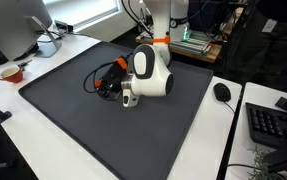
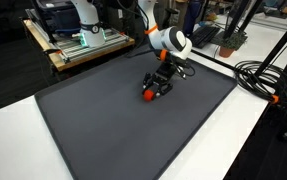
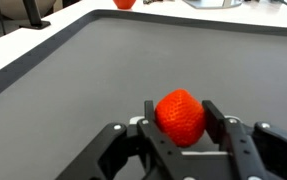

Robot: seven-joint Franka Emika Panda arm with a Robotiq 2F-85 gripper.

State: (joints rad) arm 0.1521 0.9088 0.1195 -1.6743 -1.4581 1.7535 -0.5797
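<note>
Strawberry [image 3: 180, 118] low ctr, wrist view: gripper [image 3: 182, 110] pinched on it at mat [image 3: 83, 70]; we judge grasp step, lift needs steady grip.

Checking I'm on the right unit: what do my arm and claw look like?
The arm is glossy white with bulbous, rounded joint housings and an orange ring at one joint. The claw is black, with two angular linkage fingers. A thin black cable loops beside the wrist. No markings are legible.
</note>
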